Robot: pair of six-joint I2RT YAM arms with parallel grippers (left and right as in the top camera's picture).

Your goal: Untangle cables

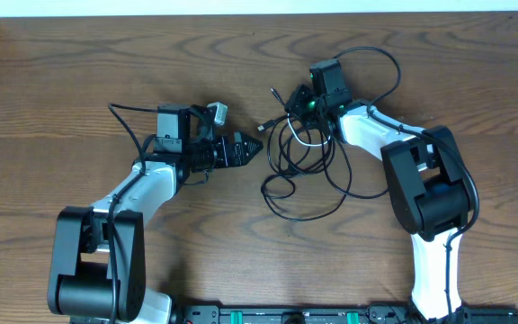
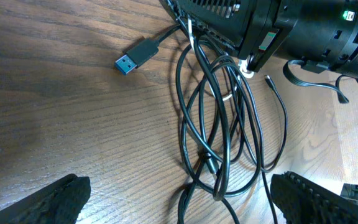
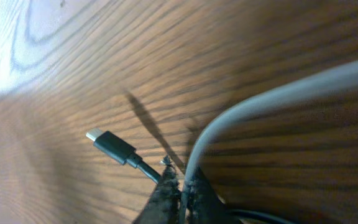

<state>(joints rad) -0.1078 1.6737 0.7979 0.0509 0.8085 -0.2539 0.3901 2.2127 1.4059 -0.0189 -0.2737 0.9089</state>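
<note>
One white cable (image 3: 278, 99) is pinched in the shut right claw (image 3: 180, 190), likely for pulling free; left claw (image 1: 245, 150) hangs open, empty.

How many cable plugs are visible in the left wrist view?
2. A blue-tipped USB plug lies at upper left; a thin plug lies right of the cables. Others may be hidden among them.

Nothing legible anywhere: no words, brands or numbers. Only a small striped sticker (image 2: 267, 42) on the black housing (image 2: 303, 31) toward the far edge of the desk (image 1: 61, 90), possibly printed, too blurred to read.
</note>
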